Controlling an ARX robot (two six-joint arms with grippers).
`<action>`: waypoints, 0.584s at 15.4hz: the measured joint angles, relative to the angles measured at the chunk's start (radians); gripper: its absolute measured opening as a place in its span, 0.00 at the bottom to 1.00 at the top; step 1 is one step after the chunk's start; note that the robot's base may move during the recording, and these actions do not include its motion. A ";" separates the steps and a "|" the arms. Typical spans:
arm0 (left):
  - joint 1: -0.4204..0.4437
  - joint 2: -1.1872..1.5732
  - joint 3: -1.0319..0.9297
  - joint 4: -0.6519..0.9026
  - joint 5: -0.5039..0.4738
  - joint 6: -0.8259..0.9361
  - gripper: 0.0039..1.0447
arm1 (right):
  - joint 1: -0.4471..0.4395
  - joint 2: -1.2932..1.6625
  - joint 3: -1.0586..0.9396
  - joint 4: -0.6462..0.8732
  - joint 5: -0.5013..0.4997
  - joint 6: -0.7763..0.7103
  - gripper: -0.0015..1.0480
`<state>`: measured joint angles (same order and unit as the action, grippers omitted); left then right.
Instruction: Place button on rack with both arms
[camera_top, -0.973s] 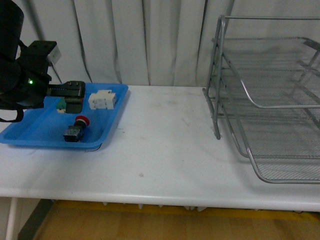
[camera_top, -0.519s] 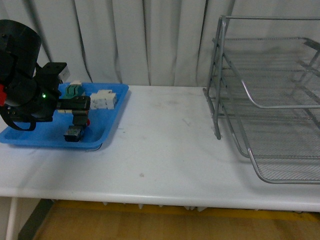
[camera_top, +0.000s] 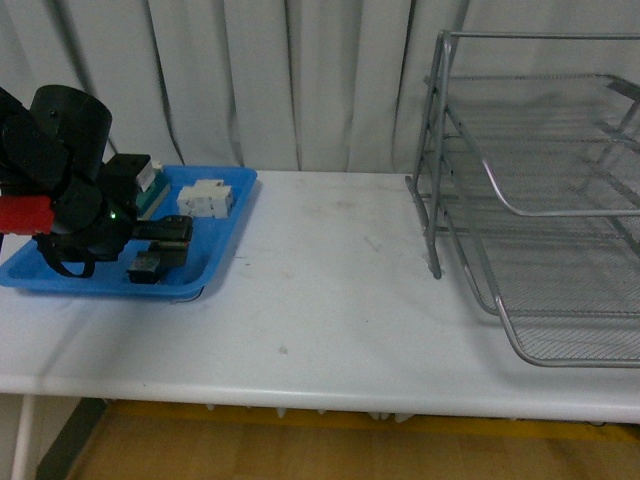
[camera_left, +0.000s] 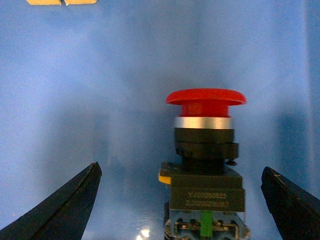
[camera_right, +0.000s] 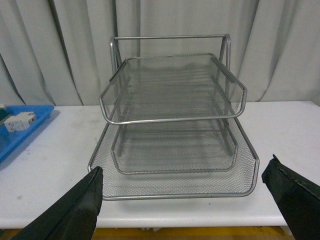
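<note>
1. This looks like a robot lab or test bench: a plain white table (camera_top: 330, 310) stands before a pale grey curtain (camera_top: 300, 80) that closes off the whole background.
2. Small electrical components (camera_top: 205, 197) lie sorted in a blue tray (camera_top: 215, 250).
3. A silver wire rack (camera_top: 540, 200) is the only other thing on the table.

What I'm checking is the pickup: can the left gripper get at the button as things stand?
Probably yes: the left gripper is open, its fingers flank the button lying on the blue tray, and nothing else shows between them.

Red-capped black button (camera_left: 205, 150), blue tray (camera_top: 225, 235), silver mesh rack (camera_right: 170, 80), white table (camera_top: 330, 300), pale grey curtain (camera_top: 300, 80)
</note>
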<state>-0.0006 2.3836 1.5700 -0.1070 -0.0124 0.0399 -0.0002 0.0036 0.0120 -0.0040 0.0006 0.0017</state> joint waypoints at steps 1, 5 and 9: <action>0.003 0.013 0.009 -0.004 -0.006 0.014 0.94 | 0.000 0.000 0.000 0.000 0.000 0.000 0.94; 0.011 0.025 0.019 -0.010 -0.011 0.034 0.66 | 0.000 0.000 0.000 0.000 0.000 0.000 0.94; 0.002 0.022 0.018 -0.012 -0.014 0.035 0.35 | 0.000 0.000 0.000 0.000 0.000 0.000 0.94</action>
<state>0.0013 2.4058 1.5879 -0.1192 -0.0269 0.0746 -0.0002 0.0036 0.0120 -0.0040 0.0002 0.0017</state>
